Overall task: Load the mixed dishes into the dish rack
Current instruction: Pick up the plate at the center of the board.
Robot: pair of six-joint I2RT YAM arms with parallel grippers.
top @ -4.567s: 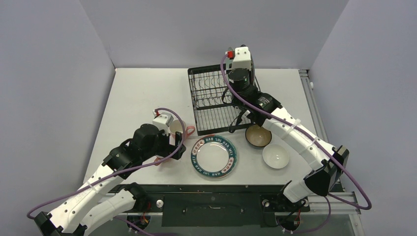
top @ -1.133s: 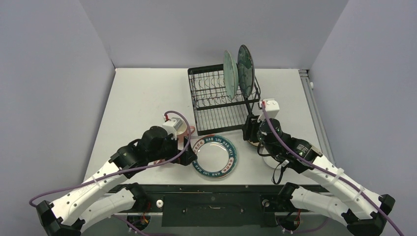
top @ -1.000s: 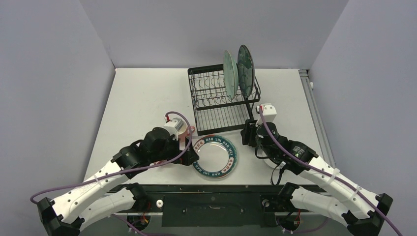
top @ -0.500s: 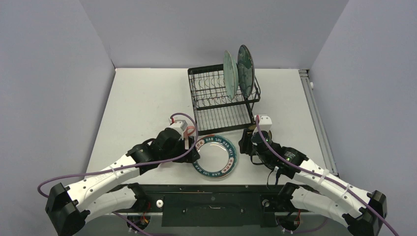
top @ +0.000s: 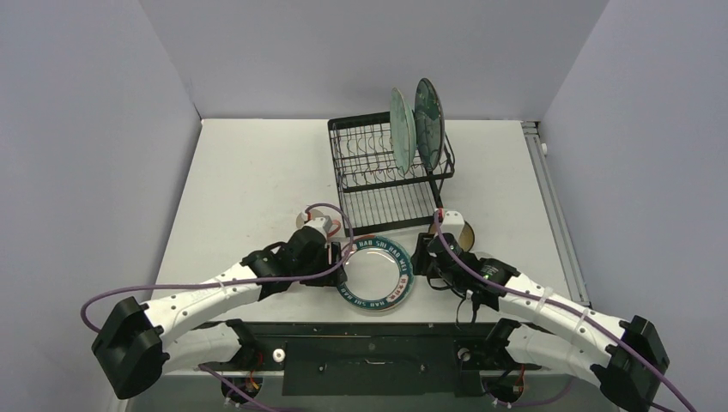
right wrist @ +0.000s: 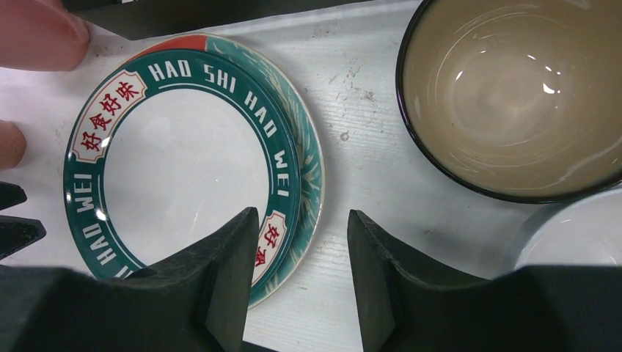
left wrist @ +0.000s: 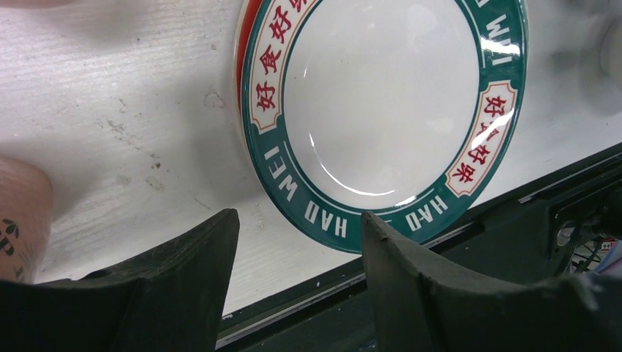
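Now drawn in on both sides of the green-rimmed white plate (top: 374, 273) at lower centre (topmost of a stack (right wrist: 312, 172), short of the dish rack (top: 378, 184)), with left gripper (left wrist: 297, 220) narrowing, right gripper (right wrist: 302, 216) half-open, neither holding anything, likely readying its lift.

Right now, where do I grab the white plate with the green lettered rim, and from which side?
The rim, from its left edge, with one of the fingers over and one under. The plate lies flat atop others and looks too wide to span. On the right a patterned plate juts out beneath it and a brown bowl sits close; the left looks cleaner.
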